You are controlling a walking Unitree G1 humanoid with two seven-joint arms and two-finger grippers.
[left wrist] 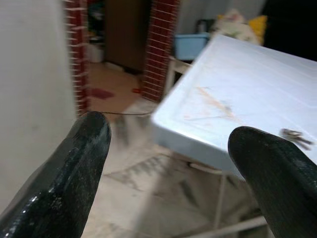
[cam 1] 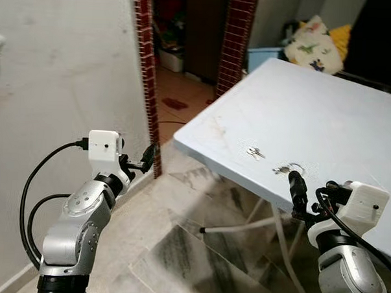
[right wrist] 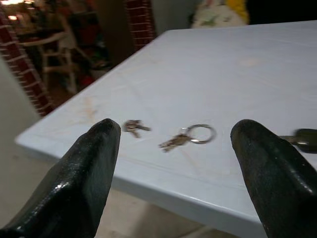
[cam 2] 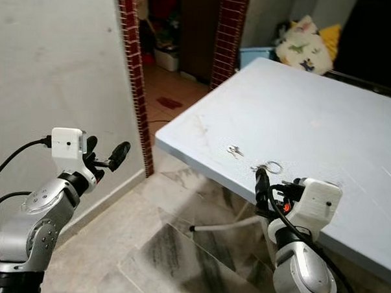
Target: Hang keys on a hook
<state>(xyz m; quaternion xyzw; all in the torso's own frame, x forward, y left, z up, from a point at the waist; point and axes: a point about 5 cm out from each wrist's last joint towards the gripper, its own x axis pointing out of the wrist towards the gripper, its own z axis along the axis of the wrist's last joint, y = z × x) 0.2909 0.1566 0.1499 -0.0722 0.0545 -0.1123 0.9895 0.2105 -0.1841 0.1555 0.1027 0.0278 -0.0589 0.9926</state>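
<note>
Wall [cam 1: 62,69]: pale plaster, on the robot's left; a small metal fitting shows at its far left edge, too cut off to identify.
Floor [cam 1: 178,249]: grey marbled tile below the table edge; orange tile beyond the doorway.
Table [cam 1: 314,106]: light blue top, faint scuffs and brownish marks near the closer corner; white folding legs visible underneath.
Doorway [cam 1: 187,36]: dark opening flanked by red brick pillars, behind the table's far corner.
Background clutter: blue bin [cam 1: 261,57] and a patterned cushion [cam 1: 313,44] past the table's far side.
Left arm: raised beside the wall, well apart from the table.
Left gripper [left wrist: 173,163]: fingers spread wide, nothing between them; aimed toward the table corner and the doorway.
Right arm: raised at the table's near edge.
Right gripper [right wrist: 178,173]: fingers spread wide and empty; held just off the near edge, pointing at the keys.
Keys on ring [right wrist: 190,136]: lying flat on the table top close to the near edge, round ring toward the robot's right, keys fanned to the left; not touched by either gripper.
Second small key bunch [right wrist: 133,126]: flat on the table, just beside the ringed keys, to their left.
Dark-headed key [right wrist: 304,139]: on the table to the right of the ring, partly behind a finger.
</note>
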